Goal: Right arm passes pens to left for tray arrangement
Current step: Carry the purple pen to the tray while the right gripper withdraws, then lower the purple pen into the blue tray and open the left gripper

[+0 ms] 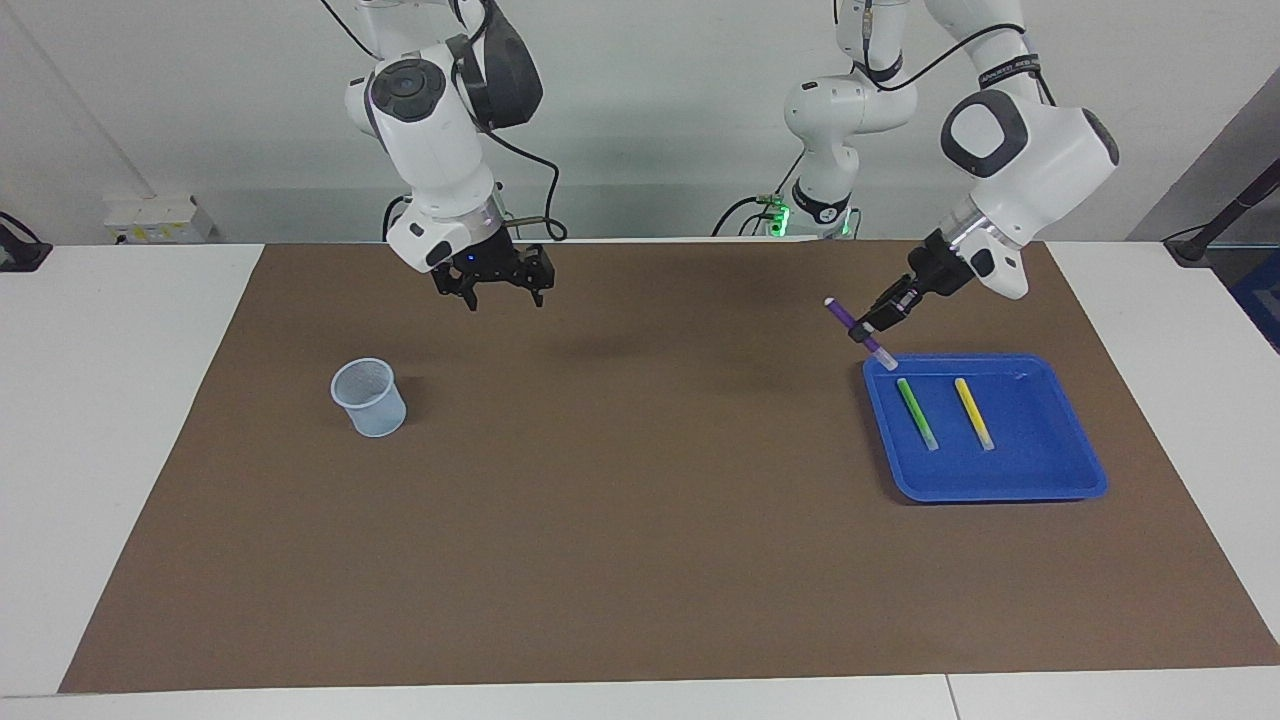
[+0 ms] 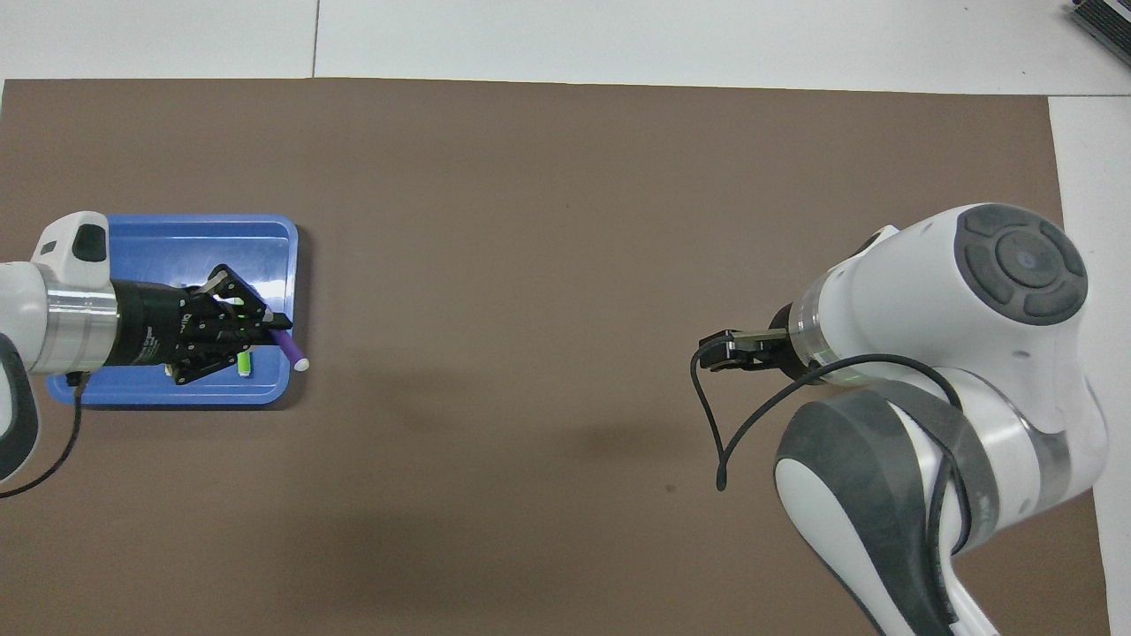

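left gripper (image 1: 868, 329) up in the air over the tray (image 1: 1040, 478) corner nearest the robots, fingers clamped on the purple pen (image 1: 858, 332), which tilts with its whitish tip down over the rim. green pen (image 1: 916, 413) and yellow pen (image 1: 973, 412) lie side by side in the tray, apart. right gripper (image 1: 492, 293) hangs over bare mat (image 1: 620, 560), fingers spread wide, nothing in them. mesh cup (image 1: 369, 397) stands upright toward the right arm's end.

The blue tray (image 1: 1050, 480) is looking like glossy plastic, the brown mat (image 1: 640, 560) is looking matt, and the mesh cup (image 1: 369, 398) is looking like translucent plastic.
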Controlling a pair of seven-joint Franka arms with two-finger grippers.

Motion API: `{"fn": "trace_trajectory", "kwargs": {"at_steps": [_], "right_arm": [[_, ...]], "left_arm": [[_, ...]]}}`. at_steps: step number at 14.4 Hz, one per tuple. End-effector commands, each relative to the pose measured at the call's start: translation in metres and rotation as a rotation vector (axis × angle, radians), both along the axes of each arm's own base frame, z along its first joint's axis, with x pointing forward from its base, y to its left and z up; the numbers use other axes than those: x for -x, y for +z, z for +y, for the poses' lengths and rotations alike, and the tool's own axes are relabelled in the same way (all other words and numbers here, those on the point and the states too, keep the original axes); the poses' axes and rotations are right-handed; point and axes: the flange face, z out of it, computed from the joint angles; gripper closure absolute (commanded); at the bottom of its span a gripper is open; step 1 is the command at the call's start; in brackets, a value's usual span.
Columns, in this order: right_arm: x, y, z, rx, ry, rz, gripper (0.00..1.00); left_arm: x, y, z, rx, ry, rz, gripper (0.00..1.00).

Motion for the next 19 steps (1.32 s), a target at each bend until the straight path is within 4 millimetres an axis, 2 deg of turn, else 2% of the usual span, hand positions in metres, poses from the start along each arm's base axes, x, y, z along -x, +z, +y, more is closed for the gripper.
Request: {"fn": "trace_trajectory", "kwargs": {"at_steps": [1,3,5,9,11,15,17,19], "right_arm": [[-0.006,0.005,-0.031,0.038,0.124,-0.007,0.0],[-0.015,0.003,-0.05,0.029,0.175,-0.016,0.0],[-0.024,0.002,-0.064,0.023,0.151,-0.048,0.0],[-0.057,0.008,-0.073,0.046,0.154,-0.07,0.0],[-0.065,0.01,-0.073,0.082,0.239,-0.08,0.0],[-0.053,0.005,-0.072,0.081,0.268,-0.023,0.0],[-0.032,0.001,-0.072,0.089,0.268,0.013,0.0],[-0.034,0.0,-0.073,0.088,0.273,0.003,0.0]], "left_arm": [[0.008,0.002,0.031,-0.075,-0.139,-0.025,1.0],[0.009,0.001,0.053,-0.126,-0.24,-0.045,1.0],[0.008,0.002,0.078,-0.175,-0.336,-0.058,1.0],[0.008,-0.016,0.122,-0.252,-0.48,-0.067,1.0],[0.001,-0.024,0.143,-0.271,-0.523,-0.074,1.0],[-0.008,-0.039,0.162,-0.312,-0.55,-0.082,1.0],[-0.013,-0.05,0.17,-0.334,-0.579,-0.09,1.0],[-0.017,-0.061,0.174,-0.353,-0.613,-0.093,1.0]]}}
